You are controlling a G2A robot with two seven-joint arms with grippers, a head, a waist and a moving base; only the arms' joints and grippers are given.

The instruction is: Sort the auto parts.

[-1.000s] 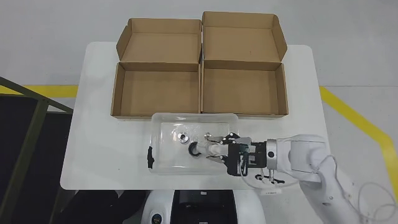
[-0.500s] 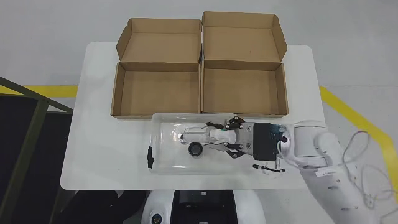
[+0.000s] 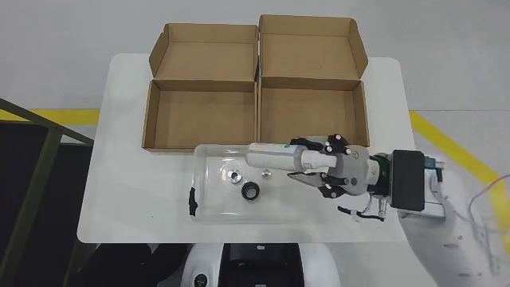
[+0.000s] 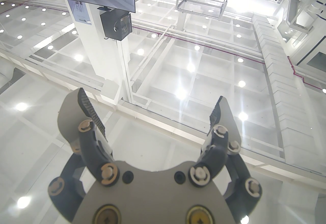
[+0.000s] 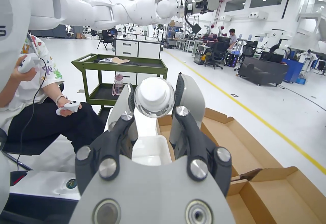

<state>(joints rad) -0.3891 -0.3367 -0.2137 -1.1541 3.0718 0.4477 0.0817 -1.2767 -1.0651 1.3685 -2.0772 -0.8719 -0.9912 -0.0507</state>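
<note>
My right gripper [image 3: 298, 159] is shut on a white cylindrical part [image 3: 272, 156], held lying flat above the right end of the clear plastic tray [image 3: 209, 153]. In the right wrist view the part's round end [image 5: 154, 100] sits between the two fingers [image 5: 187, 97]. In the tray lie a metal ring [image 3: 233, 177], a black ring [image 3: 253, 193] and a small metal piece [image 3: 267, 174]. Two open cardboard boxes, left [image 3: 199, 118] and right [image 3: 312, 116], stand behind the tray. My left gripper [image 4: 150, 95] is open, holds nothing and points at the ceiling.
The boxes' lids [image 3: 311, 46] stand open at the back of the white table [image 3: 127, 167]. A black clip [image 3: 192, 199] sits on the tray's left end. The left arm [image 5: 142, 9] is raised high above the table. Bare table lies left of the tray.
The right gripper has closed on the white cylinder in the tray, lifted it and drawn back to the right, turning its wrist. The rings stay in the tray.
</note>
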